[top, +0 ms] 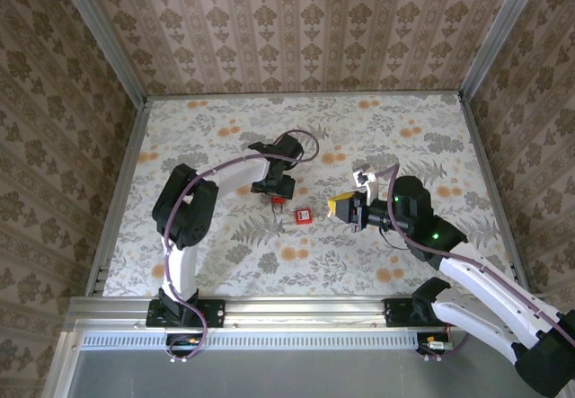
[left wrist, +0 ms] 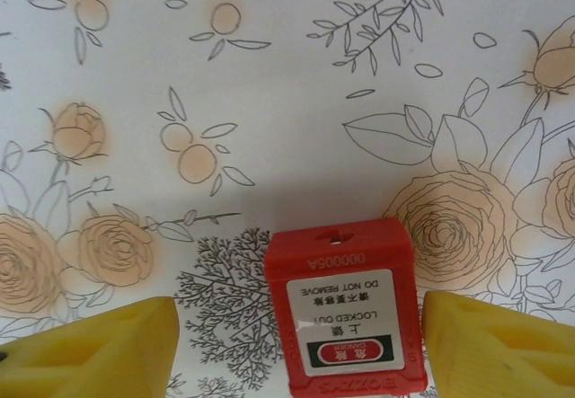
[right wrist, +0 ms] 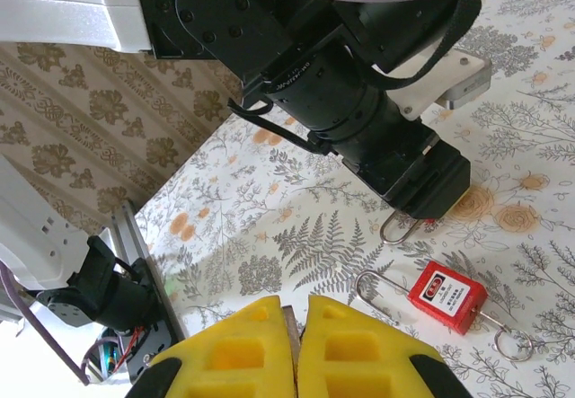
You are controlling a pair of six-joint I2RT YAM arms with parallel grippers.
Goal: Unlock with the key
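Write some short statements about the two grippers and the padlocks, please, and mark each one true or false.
1. The left gripper is open, with a red padlock between its fingers. True.
2. The right gripper is open wide. False: its yellow fingers are shut together.
3. A second red padlock lies on the table, roughly between the two grippers. True.
4. The table is plain white. False: it bears a pattern of flowers and leaves.
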